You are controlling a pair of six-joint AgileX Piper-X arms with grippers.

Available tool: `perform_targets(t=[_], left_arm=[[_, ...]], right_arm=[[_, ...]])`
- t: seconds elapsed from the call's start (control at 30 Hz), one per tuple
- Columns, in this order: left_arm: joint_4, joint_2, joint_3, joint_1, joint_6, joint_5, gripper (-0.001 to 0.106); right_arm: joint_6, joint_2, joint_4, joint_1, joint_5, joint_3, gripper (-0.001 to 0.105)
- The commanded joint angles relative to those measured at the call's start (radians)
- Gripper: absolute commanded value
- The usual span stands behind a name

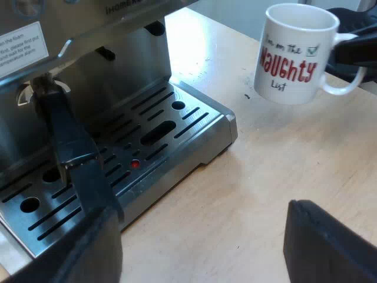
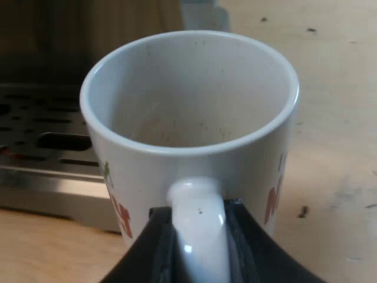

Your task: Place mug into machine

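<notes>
— Black fingers of the right gripper (image 2: pixel 197 242) sit closest, don't they? What are they doing?
— Pinching the curved handle (image 2: pixel 197 215) of the white ceramic mug (image 2: pixel 177 171) with red and green lettering, one finger on each side.
— And where is that mug?
— Mouth up, empty, just beside the slotted metal drip tray (image 1: pixel 159 135) of the steel espresso machine (image 1: pixel 118 71). It is off the tray's corner, not on it. Whether it touches the tabletop I cannot tell.
— The other hand?
— Near the tray's edge, the left gripper (image 1: pixel 203 236) has its fingers spread wide with nothing between them.
— Anything in the way?
— A dark handle (image 1: pixel 70 141) reaches out from the machine's front over the tray. A small red dot (image 1: pixel 135 164) shows among the slots.
— Surface?
— Pale wooden tabletop (image 1: pixel 265 171), with a few dark specks beside the tray.
</notes>
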Motion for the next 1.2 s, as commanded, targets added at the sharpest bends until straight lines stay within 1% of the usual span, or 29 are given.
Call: perform_targets(t=[0.03,0.07,0.1,0.17,0.23,0.33,0.37,0.47,0.5,0.53,0.67,0.8,0.93,1.03,1.2], left_arm=[[-0.013,-0.002,-0.008,-0.005,-0.005,0.008,0.061],[-0.013,-0.002,-0.008,-0.005,-0.005,0.008,0.061],[-0.013,-0.002,-0.008,-0.005,-0.005,0.008,0.061],[-0.013,-0.002,-0.008,-0.005,-0.005,0.008,0.061],[-0.013,-0.002,-0.008,-0.005,-0.005,0.008,0.061],[-0.013,-0.002,-0.008,-0.005,-0.005,0.008,0.061],[-0.013,-0.002,-0.008,-0.005,-0.005,0.008,0.061],[-0.013,-0.002,-0.008,-0.005,-0.005,0.008,0.061],[-0.013,-0.002,-0.008,-0.005,-0.005,0.008,0.061],[-0.013,-0.002,-0.008,-0.005,-0.005,0.008,0.061],[-0.013,-0.002,-0.008,-0.005,-0.005,0.008,0.061],[-0.013,-0.002,-0.008,-0.005,-0.005,0.008,0.061],[-0.013,-0.002,-0.008,-0.005,-0.005,0.008,0.061],[-0.013,-0.002,-0.008,-0.005,-0.005,0.008,0.061],[-0.013,-0.002,-0.008,-0.005,-0.005,0.008,0.061]], right_arm=[[-0.003,-0.032,-0.028,0.001,-0.052,-0.014,0.0],[0.0,-0.07,-0.018,0.001,-0.144,-0.014,0.0],[0.0,-0.073,-0.018,0.001,-0.156,-0.014,0.0],[0.0,-0.076,-0.018,0.001,-0.211,-0.014,0.0],[0.0,-0.069,-0.018,0.01,-0.229,-0.014,0.0],[0.0,-0.06,-0.018,0.028,-0.229,-0.014,0.0],[-0.02,-0.037,-0.018,0.067,-0.229,-0.014,0.0],[-0.049,-0.019,-0.025,0.1,-0.227,-0.014,0.0],[-0.059,-0.013,-0.03,0.117,-0.224,-0.014,0.0],[-0.085,0.01,-0.076,0.164,-0.183,-0.014,0.0],[-0.085,0.057,-0.164,0.238,-0.063,-0.014,0.0],[-0.085,0.117,-0.23,0.294,-0.027,-0.014,0.0],[-0.085,0.223,-0.325,0.351,0.001,-0.014,0.0],[-0.085,0.302,-0.411,0.389,0.001,-0.014,0.0],[-0.083,0.415,-0.548,0.434,0.039,-0.014,0.0]])
